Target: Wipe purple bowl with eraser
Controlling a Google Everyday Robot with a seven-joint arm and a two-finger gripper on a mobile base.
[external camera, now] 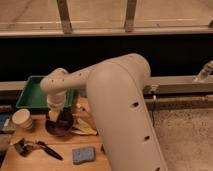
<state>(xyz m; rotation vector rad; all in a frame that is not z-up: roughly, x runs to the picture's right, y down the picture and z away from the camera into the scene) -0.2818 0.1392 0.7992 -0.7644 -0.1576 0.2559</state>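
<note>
At your far left a paper cup (22,119) stands on the wooden table (30,161), with a green tray (31,93) behind it. Nearer you lies a black-handled brush (37,147). Next, the purple bowl (60,125) sits on the table, and your gripper (56,113) hangs right over it at the bowl's rim. A blue sponge (83,154) lies in front, to the right. The white arm (117,105) fills the middle.

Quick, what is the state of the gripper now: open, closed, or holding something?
Gripper: at the left rim of the purple bowl, with a yellowish eraser at its tip, apparently held.
</note>
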